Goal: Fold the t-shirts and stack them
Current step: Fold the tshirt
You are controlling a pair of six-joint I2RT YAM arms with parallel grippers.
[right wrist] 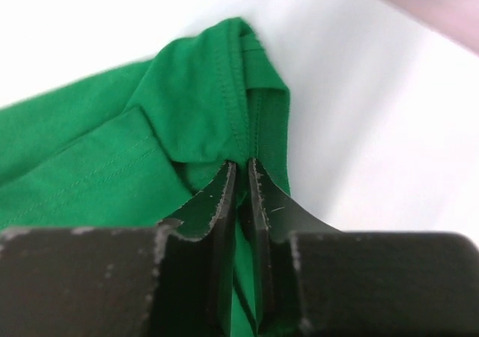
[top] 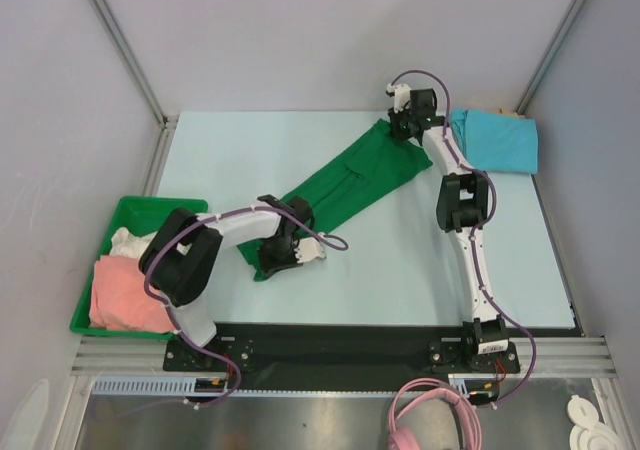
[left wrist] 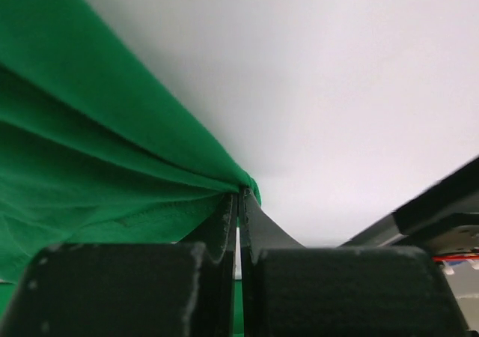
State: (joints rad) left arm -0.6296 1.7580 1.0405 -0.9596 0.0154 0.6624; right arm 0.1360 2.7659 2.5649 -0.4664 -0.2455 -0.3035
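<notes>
A green t-shirt (top: 345,188) lies stretched in a long diagonal band across the table, from near left to far right. My left gripper (top: 283,253) is shut on its near-left end; the left wrist view shows the cloth (left wrist: 105,165) pinched at the fingertips. My right gripper (top: 402,128) is shut on its far-right end; the right wrist view shows a hemmed corner of the shirt (right wrist: 202,105) clamped between the fingers. A folded blue t-shirt (top: 495,140) lies at the far right of the table, just right of the right gripper.
A green bin (top: 132,214) at the left edge holds a pink garment (top: 125,292) and a white one (top: 128,240). Grey walls close the back and sides. A pair of pink headphones (top: 430,415) lies below the table's near edge.
</notes>
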